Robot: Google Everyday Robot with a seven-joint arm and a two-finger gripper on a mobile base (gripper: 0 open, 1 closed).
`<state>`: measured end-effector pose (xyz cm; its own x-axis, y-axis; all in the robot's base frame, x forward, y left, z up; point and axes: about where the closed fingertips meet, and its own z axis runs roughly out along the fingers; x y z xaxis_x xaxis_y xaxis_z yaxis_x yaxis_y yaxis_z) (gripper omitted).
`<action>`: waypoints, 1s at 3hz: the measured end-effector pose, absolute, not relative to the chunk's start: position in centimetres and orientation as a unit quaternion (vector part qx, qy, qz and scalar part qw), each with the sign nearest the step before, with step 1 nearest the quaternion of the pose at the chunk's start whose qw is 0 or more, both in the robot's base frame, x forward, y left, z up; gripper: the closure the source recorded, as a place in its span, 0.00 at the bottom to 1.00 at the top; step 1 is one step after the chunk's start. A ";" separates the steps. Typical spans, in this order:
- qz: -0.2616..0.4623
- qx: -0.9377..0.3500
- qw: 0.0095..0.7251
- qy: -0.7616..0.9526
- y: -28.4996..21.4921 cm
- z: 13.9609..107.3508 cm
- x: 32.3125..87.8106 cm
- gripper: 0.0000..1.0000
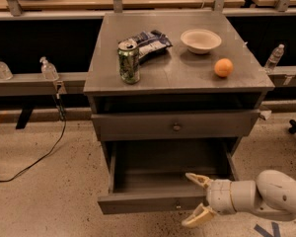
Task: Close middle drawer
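**Gripper spread wide at the open drawer's front**

Here is the gripper, low on the right of the view, and its two pale fingers are plainly apart: one fingertip sits above the front panel's top edge, over the drawer's inside, and the other hangs below the panel near the floor. The panel's right end lies between them (whether either finger actually touches it, I cannot tell). Behind the fingers, the white arm runs off toward the lower right corner.

The middle drawer is pulled well out from the grey cabinet, showing a bare grey inside and one small round knob at the centre of its low front. Just above it, one taller drawer front sits flush, with its own knob, and over that is one dark slot under the top.

Up on the cabinet top, count four things: one green soda can standing upright at the left, one crumpled snack bag just behind it, one white bowl and one orange near the right edge.

Further out, three bottles: two on the left ledge, one on the right. One black cable trails across the speckled floor.
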<state>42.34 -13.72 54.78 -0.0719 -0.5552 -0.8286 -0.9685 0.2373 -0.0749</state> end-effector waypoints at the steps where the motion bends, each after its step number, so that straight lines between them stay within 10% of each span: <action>1: 0.270 -0.568 0.395 0.670 -15.7 52.3 41.2 0.41; 3: 0.229 -0.582 0.383 0.680 -19.0 45.9 41.0 0.87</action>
<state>40.96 -19.02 45.94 -0.0292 -0.6150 -0.7880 -0.9666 0.2181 -0.1344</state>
